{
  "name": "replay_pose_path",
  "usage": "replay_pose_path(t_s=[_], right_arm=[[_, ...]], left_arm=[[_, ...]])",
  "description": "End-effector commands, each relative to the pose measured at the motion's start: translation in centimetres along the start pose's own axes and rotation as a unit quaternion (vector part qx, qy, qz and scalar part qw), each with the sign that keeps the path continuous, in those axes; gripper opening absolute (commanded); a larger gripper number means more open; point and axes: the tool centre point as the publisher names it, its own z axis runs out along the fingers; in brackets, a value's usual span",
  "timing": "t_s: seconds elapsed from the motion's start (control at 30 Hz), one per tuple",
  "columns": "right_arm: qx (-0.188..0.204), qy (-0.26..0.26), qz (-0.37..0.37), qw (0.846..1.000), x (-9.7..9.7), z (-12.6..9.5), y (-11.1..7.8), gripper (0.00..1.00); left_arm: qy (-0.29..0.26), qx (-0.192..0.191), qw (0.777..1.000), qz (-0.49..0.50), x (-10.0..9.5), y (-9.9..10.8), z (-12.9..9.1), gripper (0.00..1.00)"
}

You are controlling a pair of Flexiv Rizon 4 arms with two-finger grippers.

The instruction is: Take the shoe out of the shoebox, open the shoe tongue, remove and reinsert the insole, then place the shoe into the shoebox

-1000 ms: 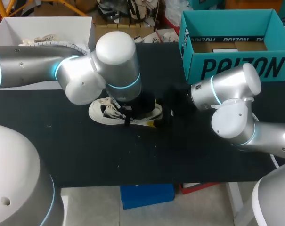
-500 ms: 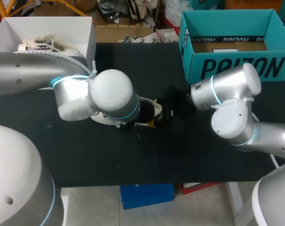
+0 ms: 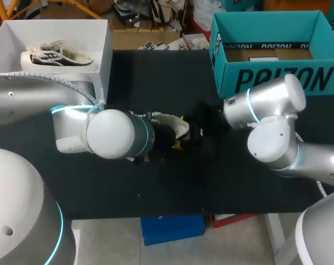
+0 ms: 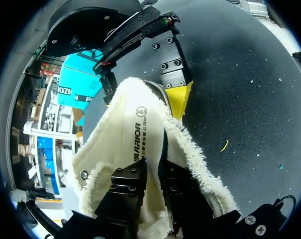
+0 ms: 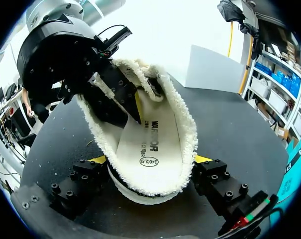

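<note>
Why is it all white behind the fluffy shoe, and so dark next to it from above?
Right wrist view: bright light beyond the table washes everything behind the shoe white. Head view: black arm parts blend into the black table; the left arm has shiny highlights.

1. Shoe (image 5: 187, 130): thick cream fleece lining, rough fuzzy pile round the rim.
2. Insole (image 5: 148, 142): smooth flat cream cloth, matt, with print on it.
3. Table (image 3: 155, 182): matt black, fine-grained, flecked with lint.
4. Right gripper (image 5: 150, 160) fingers (image 5: 220, 186): matt black hard parts, bolted, with plain yellow tips.
5. Left arm (image 3: 109, 134), right arm (image 3: 271, 105): smooth silver shells, satin sheen.
6. Shoebox (image 3: 277, 80): matt teal cardboard.
</note>
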Motion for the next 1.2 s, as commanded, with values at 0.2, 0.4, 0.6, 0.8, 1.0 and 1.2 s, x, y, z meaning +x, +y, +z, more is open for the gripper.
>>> replay_pose_path(t_s=[0.2,0.4,0.6,0.8,1.0,1.2], right_arm=[[0.002,0.0,0.002,1.0,-0.2,0.1,-0.1,0.0],[0.002,0.0,0.002,1.0,-0.2,0.1,-0.1,0.0],[0.002,0.0,0.002,1.0,-0.2,0.1,-0.1,0.0],[0.002,0.0,0.002,1.0,-0.2,0.1,-0.1,0.0],[0.002,0.0,0.002,1.0,-0.2,0.1,-0.1,0.0],[0.002,0.0,0.002,1.0,-0.2,0.1,-0.1,0.0]], left_arm=[[-0.055,0.004,0.998,-0.002,0.3,0.2,4.6,0.18],[-0.067,0.002,0.998,-0.007,-1.2,0.5,4.3,0.18],[-0.059,-0.001,0.998,-0.006,-1.5,0.4,4.4,0.0],[-0.021,0.001,1.0,-0.011,-1.2,0.3,4.4,0.0],[0.026,0.013,0.999,-0.016,-0.8,0.3,3.2,0.0],[0.105,0.032,0.994,-0.009,-0.6,0.0,2.0,0.0]])
